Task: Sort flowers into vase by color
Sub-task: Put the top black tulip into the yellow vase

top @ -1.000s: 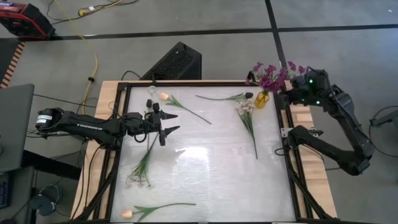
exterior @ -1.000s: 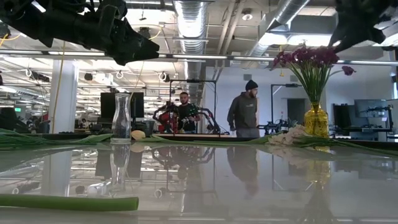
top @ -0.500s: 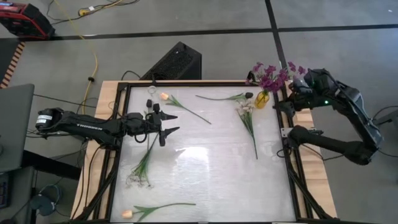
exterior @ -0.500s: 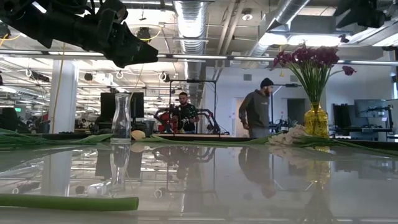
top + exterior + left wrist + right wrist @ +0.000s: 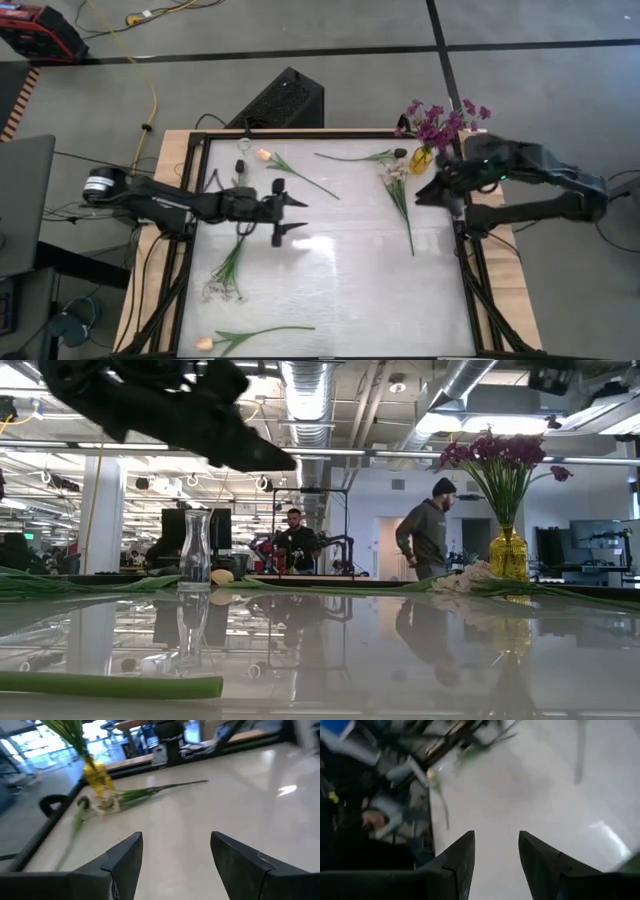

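My left gripper (image 5: 303,215) (image 5: 176,840) hovers open over the table's middle-left, above the surface. My right gripper (image 5: 422,193) (image 5: 496,835) is open near the right edge, just near of the yellow vase (image 5: 423,158) that holds purple blossoms (image 5: 440,120). A white spray (image 5: 393,173) lies flat beside that vase, its stem running toward the near edge. Flat on the table are a tulip (image 5: 265,155) at the far left, a green sprig (image 5: 360,157), a second white sprig (image 5: 226,272) and another tulip (image 5: 207,343) by the near edge. A clear glass vase (image 5: 197,550) stands far left.
A black frame (image 5: 300,133) rims the glossy white table. A black box (image 5: 285,98) sits beyond the far edge. Open surface lies in the middle and near-right (image 5: 380,290). People (image 5: 425,540) stand in the room behind.
My left gripper has moved toward the table's right, still open. My right arm has swung from beyond the right edge, beside the purple blossoms, down and in over the table near the yellow vase. A person in the room behind has walked right.
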`<action>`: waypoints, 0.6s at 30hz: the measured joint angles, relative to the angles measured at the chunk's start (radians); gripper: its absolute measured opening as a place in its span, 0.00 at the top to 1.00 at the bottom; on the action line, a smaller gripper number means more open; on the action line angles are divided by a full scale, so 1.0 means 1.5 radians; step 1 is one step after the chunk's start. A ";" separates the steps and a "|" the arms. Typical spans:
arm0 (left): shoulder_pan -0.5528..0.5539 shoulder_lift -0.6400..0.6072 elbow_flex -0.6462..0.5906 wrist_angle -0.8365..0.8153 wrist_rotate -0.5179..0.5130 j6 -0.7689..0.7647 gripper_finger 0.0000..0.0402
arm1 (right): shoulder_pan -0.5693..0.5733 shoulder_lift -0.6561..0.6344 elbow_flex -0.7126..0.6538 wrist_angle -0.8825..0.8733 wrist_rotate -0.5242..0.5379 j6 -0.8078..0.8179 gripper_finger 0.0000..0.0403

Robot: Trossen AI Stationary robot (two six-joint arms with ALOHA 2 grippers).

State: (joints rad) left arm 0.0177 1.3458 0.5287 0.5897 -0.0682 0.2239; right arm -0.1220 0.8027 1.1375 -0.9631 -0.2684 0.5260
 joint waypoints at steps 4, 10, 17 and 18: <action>0.015 0.076 0.084 -0.032 -0.054 0.069 0.44 | 0.117 0.072 -0.001 0.011 0.071 0.022 0.56; 0.077 0.198 0.251 -0.155 -0.043 0.142 0.44 | 0.263 0.181 -0.001 0.009 0.130 0.033 0.56; 0.182 0.352 0.427 -0.218 0.007 0.196 0.44 | 0.386 0.275 -0.001 0.011 0.254 0.065 0.56; 0.198 0.373 0.455 -0.236 0.014 0.194 0.44 | 0.398 0.286 -0.001 0.011 0.265 0.068 0.56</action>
State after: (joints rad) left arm 0.3153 1.9048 1.2119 0.2356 -0.0465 0.5149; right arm 0.4752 1.2314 1.1355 -0.9466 0.1296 0.6280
